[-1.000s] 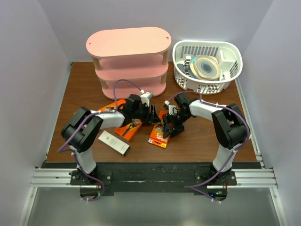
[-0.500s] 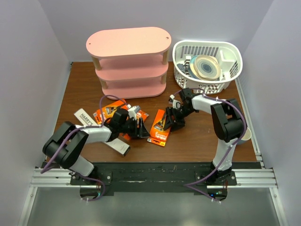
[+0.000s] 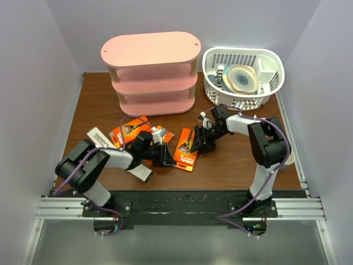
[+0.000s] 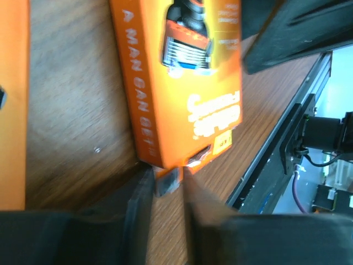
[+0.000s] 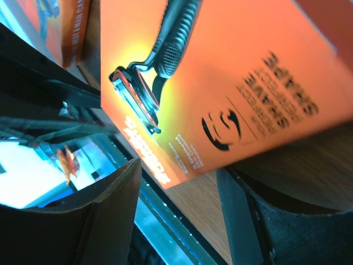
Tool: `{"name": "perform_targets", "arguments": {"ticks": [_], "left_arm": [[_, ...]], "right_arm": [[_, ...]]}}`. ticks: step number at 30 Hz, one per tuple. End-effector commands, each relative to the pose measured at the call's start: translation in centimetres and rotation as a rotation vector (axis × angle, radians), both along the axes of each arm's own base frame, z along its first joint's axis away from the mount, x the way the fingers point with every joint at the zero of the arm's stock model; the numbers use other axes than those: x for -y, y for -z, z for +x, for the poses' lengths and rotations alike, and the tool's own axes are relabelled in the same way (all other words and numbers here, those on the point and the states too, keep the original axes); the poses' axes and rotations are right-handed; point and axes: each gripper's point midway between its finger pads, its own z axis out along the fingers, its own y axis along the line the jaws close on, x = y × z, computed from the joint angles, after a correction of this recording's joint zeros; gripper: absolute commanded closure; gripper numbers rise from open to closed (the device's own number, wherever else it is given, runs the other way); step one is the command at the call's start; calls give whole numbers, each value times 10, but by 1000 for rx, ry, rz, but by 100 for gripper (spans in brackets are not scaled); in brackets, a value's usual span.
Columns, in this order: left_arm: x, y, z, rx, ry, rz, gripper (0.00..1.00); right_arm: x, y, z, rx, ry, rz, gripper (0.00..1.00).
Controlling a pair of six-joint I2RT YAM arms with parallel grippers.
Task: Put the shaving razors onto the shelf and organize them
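Orange pack (image 3: 186, 157) looks light and stiff, best pinched by an edge; left gripper (image 4: 167, 181) nearly pressed together at its corner, hold unclear, right gripper (image 5: 179, 179) spread.

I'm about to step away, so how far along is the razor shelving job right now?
Done: nothing yet; the pink shelf looks bare on every tier. In hand: both hands are at one orange pack, the left hand straddling its corner, the right hand at its right long side. Left: that pack, the other orange packs and both whitish boxes.
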Motion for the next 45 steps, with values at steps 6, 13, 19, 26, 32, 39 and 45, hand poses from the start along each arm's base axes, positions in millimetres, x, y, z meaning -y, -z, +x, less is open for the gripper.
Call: {"name": "perform_targets", "arguments": {"ticks": [6, 13, 19, 26, 32, 39, 45], "left_arm": [[20, -38, 13, 88, 58, -144, 100], [25, -60, 11, 157, 142, -240, 100], [25, -71, 17, 178, 154, -273, 100], [26, -78, 22, 222, 173, -268, 100], [11, -90, 50, 325, 87, -195, 100], [-33, -98, 104, 390, -116, -74, 100], [-38, -107, 135, 430, -204, -48, 100]], "right_arm": [[18, 7, -10, -28, 60, -39, 27], [10, -11, -25, -211, 202, 191, 24], [-2, -20, -15, -234, 275, 286, 18], [-24, -48, 14, -180, 275, 414, 36], [-32, -73, 23, -12, 157, 377, 60], [-46, -85, 53, 112, 118, 351, 68], [-60, -82, 95, 170, 105, 340, 67]]}}
